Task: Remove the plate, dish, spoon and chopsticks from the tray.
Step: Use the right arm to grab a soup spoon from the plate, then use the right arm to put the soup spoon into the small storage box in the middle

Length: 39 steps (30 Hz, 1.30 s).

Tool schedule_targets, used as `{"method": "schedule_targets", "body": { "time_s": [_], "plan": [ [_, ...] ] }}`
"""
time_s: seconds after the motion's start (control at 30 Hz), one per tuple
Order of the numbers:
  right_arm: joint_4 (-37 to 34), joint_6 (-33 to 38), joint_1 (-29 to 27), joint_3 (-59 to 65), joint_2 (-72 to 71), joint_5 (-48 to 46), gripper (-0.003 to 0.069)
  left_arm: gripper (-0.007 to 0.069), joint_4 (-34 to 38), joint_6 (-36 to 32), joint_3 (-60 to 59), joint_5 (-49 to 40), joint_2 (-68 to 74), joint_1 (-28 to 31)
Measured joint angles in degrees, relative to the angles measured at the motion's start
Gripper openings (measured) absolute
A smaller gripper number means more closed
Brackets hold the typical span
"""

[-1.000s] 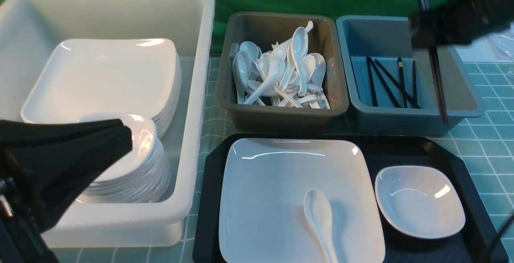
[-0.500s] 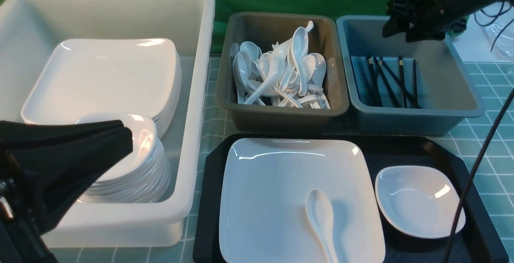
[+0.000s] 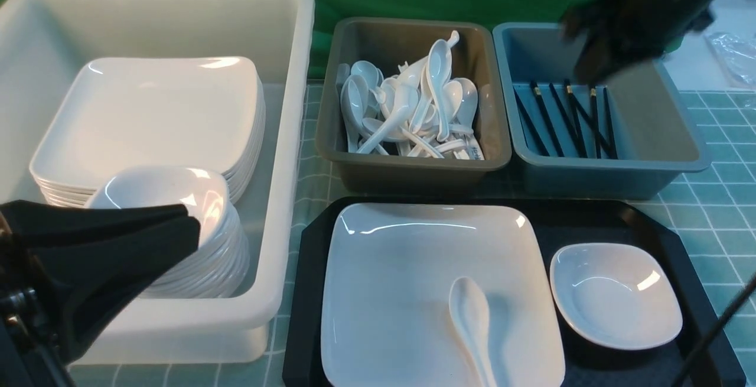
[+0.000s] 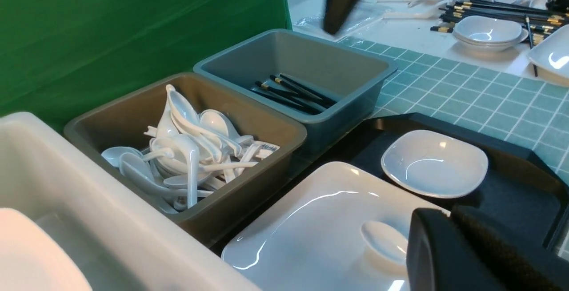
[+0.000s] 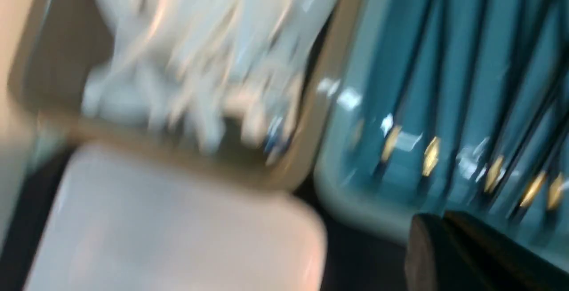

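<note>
Farther back, grey tub (image 3: 407, 165) of spoons (image 3: 407, 109), blue tub (image 3: 649, 133) of chopsticks (image 4: 293, 94); left pincer (image 3: 192, 224) closed, empty; right pincer (image 3: 585, 62) blurred, unclear.

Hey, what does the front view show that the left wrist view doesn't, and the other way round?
Front view only: the stacks of large plates and small dishes inside the white tub; the wrist view catches just its rim and a white sliver. Left wrist view only: spare chopsticks and stacked bowls on the white table beyond the tiled cloth. Both: the grey tub of spoons, the blue tub holding chopsticks, and the plate, spoon and dish on the tray.
</note>
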<state>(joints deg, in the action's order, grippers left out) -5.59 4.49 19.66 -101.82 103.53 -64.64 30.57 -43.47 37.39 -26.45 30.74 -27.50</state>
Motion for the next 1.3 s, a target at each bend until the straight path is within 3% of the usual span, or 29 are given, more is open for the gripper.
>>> {"method": "schedule_targets", "body": {
  "time_s": [0.17, 0.27, 0.4, 0.77, 0.87, 1.03, 1.3],
  "plan": [
    [4.3, -7.9, 12.3, 22.2, -9.4, 4.3, 0.0263, 0.0017, -0.2, 0.1, 0.0, -1.0, 0.0, 0.0],
    [4.5, -17.7, 20.0, 36.4, -12.0, 15.2, 0.0433, 0.0017, -0.2, 0.2, 0.0, -1.7, 0.0, 0.0],
    [4.6, -23.2, 22.2, 41.6, -10.1, 22.7, 0.0485, 0.0017, 0.5, 0.2, 0.0, -1.7, 0.0, 0.0],
    [3.9, -23.9, 22.4, 42.1, -1.7, 30.3, 0.0484, 0.0017, 0.8, 0.4, 0.0, -2.0, 0.0, 0.0],
    [3.9, -23.1, 22.4, 42.1, -0.8, 30.7, 0.0447, 0.0017, 0.8, 0.4, 0.0, -2.1, 0.0, 0.0],
    [4.7, -20.4, 22.4, 42.0, -0.4, 31.0, 0.0227, 0.0017, 0.8, 0.4, 0.0, -2.1, 0.0, 0.0],
    [3.9, -15.1, 22.2, 38.6, -2.3, 30.2, 0.0218, 0.0017, 0.8, 0.4, 0.0, -2.2, 0.0, 0.0]
  ]
}}
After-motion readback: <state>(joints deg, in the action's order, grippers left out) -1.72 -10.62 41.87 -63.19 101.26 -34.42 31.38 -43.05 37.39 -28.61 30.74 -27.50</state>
